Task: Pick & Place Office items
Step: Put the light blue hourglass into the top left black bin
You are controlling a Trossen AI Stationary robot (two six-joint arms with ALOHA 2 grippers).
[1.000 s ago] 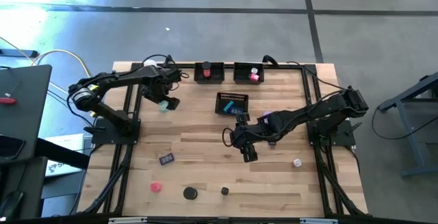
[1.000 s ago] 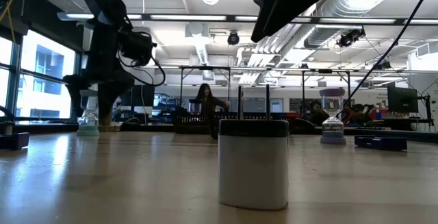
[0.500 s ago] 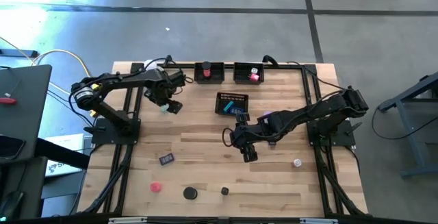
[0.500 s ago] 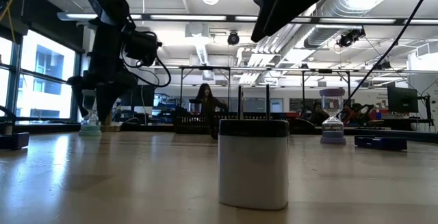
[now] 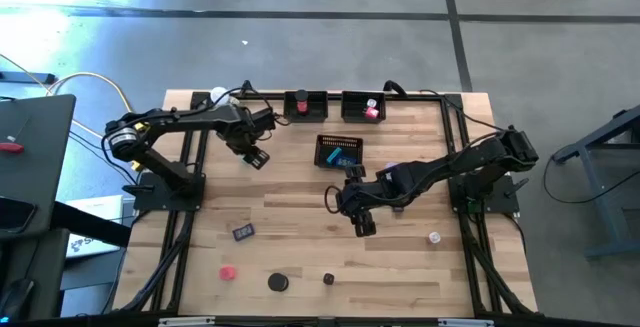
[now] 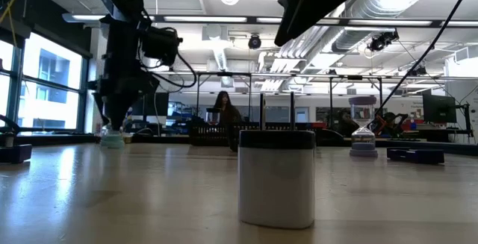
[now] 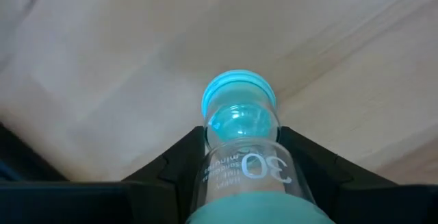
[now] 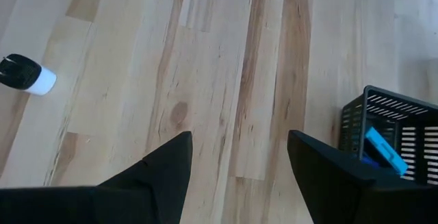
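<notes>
A teal sand timer (image 7: 239,125) stands upright on its base (image 6: 112,142) at the far left of the wooden table (image 5: 300,217). My left gripper (image 5: 252,153) points down over it, shut on its glass. My right gripper (image 5: 360,223) hovers open above the table's middle, with bare wood between its fingers (image 8: 171,169). Loose items lie near the front: a dark block (image 5: 243,232), a red piece (image 5: 228,273), a black disc (image 5: 278,282) and a small black-and-white roll (image 5: 328,279). A lavender timer (image 6: 364,136) stands farther right. My left gripper pinches the timer's clear glass body (image 7: 213,161) between its two fingers (image 7: 185,162), one on each side. The fingers come from above, pointing down along the timer. The timer is upright, its teal bottom cap (image 7: 239,90) on the table.
Two black mesh trays (image 5: 306,105) (image 5: 363,105) stand at the far edge, each with a reddish piece inside. A third mesh tray (image 5: 340,152) with blue pieces stands mid-table beside my right arm. A white ball (image 5: 434,237) sits at the right.
My left gripper has gone a little toward the table's right edge, rolled about its own axis and shut its fingers onto the teal timer. The timer has slid slightly toward the right with it and stays upright. My right arm has kept still.
</notes>
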